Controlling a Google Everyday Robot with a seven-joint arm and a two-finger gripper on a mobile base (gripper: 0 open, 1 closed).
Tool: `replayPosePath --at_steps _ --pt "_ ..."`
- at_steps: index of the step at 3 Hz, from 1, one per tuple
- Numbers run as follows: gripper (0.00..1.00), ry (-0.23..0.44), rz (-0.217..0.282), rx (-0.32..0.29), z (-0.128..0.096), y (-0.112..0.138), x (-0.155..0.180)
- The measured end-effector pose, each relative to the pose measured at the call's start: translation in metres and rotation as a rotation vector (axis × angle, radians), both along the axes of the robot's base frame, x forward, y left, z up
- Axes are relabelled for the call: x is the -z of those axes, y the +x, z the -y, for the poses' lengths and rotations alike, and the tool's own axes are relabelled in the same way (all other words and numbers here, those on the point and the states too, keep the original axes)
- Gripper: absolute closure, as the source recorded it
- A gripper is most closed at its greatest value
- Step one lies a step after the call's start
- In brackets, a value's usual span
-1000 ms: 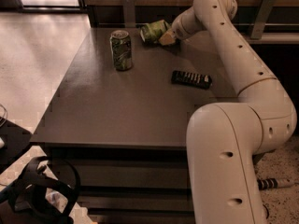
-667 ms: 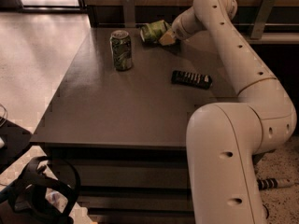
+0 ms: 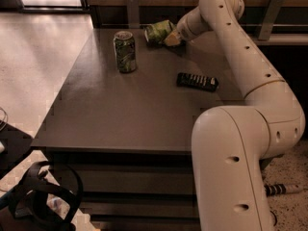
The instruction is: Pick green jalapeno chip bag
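The green jalapeno chip bag (image 3: 158,32) lies at the 12 o'clock edge of the tabletop (image 3: 134,109). The claw (image 3: 171,37) is at its 3 o'clock side; whether it grips, I cannot tell. The crumpled foil may slip away if the hold is shallow.

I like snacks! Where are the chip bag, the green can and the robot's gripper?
green jalapeno chip bag (image 3: 158,32), camera view, crumpled front.
green can (image 3: 125,52), camera view, side wall.
gripper (image 3: 172,39), camera view, tip at bag's right edge.
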State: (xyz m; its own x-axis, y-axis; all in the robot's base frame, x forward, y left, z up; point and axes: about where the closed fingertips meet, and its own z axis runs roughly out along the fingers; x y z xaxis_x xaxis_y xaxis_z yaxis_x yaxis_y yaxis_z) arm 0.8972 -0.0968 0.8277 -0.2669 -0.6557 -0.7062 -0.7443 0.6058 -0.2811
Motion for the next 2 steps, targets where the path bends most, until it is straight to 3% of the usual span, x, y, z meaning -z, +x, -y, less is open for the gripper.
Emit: replayPosePath --at_steps 2 --pt "1.0 0.0 0.0 0.0 -0.0001 0.0 -0.0003"
